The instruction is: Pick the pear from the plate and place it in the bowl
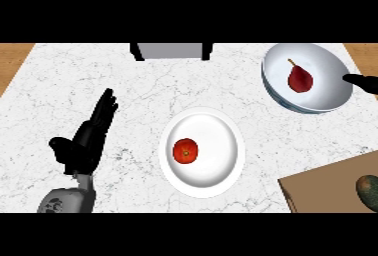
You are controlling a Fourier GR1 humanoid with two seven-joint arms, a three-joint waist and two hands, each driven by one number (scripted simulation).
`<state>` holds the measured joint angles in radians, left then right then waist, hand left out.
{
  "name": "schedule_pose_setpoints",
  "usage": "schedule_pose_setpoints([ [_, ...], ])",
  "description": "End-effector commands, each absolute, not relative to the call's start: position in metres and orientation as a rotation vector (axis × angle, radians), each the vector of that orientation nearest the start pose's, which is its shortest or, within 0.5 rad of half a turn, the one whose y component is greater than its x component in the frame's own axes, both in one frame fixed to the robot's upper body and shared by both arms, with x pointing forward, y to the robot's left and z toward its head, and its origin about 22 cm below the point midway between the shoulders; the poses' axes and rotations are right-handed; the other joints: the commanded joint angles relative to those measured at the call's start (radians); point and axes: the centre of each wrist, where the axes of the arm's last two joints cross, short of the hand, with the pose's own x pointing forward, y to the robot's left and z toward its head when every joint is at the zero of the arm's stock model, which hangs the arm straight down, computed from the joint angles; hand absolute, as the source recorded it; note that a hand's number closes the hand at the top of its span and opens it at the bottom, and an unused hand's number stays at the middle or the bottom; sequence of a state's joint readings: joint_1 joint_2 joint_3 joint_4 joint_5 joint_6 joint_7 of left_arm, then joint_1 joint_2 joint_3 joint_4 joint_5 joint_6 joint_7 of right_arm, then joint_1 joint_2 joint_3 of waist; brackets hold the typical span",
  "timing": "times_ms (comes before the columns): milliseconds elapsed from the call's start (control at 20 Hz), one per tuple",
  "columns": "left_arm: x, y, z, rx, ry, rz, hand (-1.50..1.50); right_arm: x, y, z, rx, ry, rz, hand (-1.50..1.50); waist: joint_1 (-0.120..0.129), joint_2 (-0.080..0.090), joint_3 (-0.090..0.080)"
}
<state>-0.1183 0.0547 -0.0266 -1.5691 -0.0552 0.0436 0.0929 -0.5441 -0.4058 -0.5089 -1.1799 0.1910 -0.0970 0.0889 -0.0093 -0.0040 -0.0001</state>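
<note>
Pear (300,79), dark red with its stem pointing up-left, lies inside the bowl (325,102), a little to the left of the right hand (362,82). Only the dark tips of that hand show at the view's right edge, over the bowl's right rim, and whether its fingers are spread or curled cannot be told from what shows. Nothing seems to be held in it, and the pear sits apart from it on the bowl's white floor, so the placing looks done or all but done.

Further left and below the right hand stands the white plate (221,172) in the middle of the counter (133,85), carrying a red tomato (185,151). Below the hand, at the lower right corner, is a wooden board (325,192) with a dark green fruit (368,187), perhaps an avocado, cut by the edge. A grey box (171,50) sits at the counter's far edge.

The left hand (90,135) rests open at the left, fingers straight and pointing up.

The risk from here, as I judge it, lies in the retreat: fingers so close to the rim could catch it and tip or slide the bowl, rolling the pear. A low sweep back could also brush the board's fruit.
</note>
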Motion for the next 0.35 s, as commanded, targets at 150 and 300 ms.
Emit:
schedule_pose_setpoints([
  [150, 0.280, 0.212, 0.028, 0.079, -1.602, -0.112, 0.00, 0.306, -0.383, 0.111, -0.612, -1.677, -0.113, -1.50, 0.004, 0.003, 0.000],
  [300, 0.278, 0.229, 0.039, 0.072, -1.598, -0.102, 0.00, 0.292, -0.407, 0.101, -0.625, -1.641, -0.127, -1.50, 0.007, 0.003, 0.000],
])
